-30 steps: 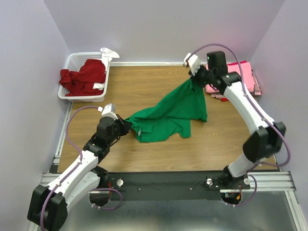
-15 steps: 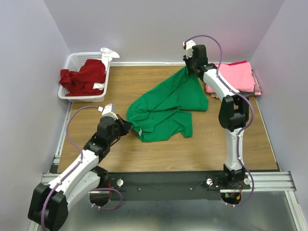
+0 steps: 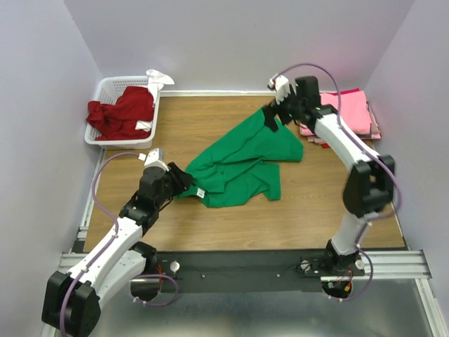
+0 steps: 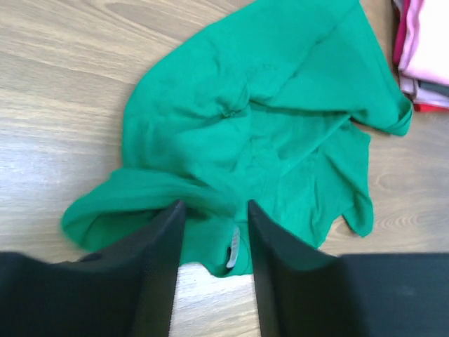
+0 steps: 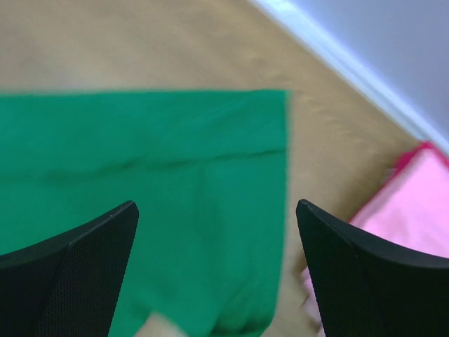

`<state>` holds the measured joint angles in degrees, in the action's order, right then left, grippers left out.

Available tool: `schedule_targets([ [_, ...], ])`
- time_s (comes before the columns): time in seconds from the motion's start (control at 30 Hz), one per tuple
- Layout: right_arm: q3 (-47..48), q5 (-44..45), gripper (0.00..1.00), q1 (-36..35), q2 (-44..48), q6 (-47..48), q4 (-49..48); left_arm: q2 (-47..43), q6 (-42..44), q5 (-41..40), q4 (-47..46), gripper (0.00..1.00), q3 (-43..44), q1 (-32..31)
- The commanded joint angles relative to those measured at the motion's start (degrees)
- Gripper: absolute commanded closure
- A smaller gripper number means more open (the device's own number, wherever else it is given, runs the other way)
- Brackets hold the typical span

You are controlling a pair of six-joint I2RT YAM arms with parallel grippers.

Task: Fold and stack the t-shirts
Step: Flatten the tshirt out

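Green shirt point(image 3: 242, 163): rumpled on the bench point(image 3: 203, 123), about midway across, long axis slanting from near left to far right. Near-left end, with the tag point(image 4: 233, 247), right at the left end effector point(image 4: 212, 225): half spread, cloth lying under and between the fingers, nothing pinched as far as can be told. Far-right corner just below the right end effector point(image 5: 217, 232): spread wide, empty, hovering over a flat hem edge. Pink stack point(image 3: 345, 112) just beyond, to the right. Red shirt point(image 3: 123, 112) in the basket point(image 3: 105, 88), far left. Each arm nearest its own end. Likely next: grasp both ends, draw taut along that slant.
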<state>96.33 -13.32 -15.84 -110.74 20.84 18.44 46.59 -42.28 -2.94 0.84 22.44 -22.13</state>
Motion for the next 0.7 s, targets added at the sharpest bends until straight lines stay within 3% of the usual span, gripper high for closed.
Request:
schedule_targets([
  [0.0,-13.4,-26.2,0.00,-0.2,12.6,13.8,14.9,-2.7,0.4,-3.4,4.4,0.40,3.4,0.8],
  [0.07,-21.0,-27.5,0.02,-0.3,16.5,15.8,18.9,-4.8,0.4,-4.6,6.4,0.34,4.5,0.9],
  [0.17,-28.7,-24.3,0.09,-0.9,18.9,14.8,19.6,-7.3,0.8,-2.7,6.5,0.34,5.8,0.9],
  [0.27,-33.0,-19.3,0.15,-2.5,20.2,14.2,19.4,-7.0,2.6,5.0,3.2,0.34,6.0,0.9],
  [0.47,-37.8,-12.6,0.20,-5.7,18.1,10.5,16.2,8.4,7.0,15.0,1.0,0.34,8.8,-1.2],
  [0.67,-37.6,-10.7,0.20,-5.7,16.2,4.9,13.3,20.6,11.7,6.2,7.7,0.35,17.1,-9.5],
])
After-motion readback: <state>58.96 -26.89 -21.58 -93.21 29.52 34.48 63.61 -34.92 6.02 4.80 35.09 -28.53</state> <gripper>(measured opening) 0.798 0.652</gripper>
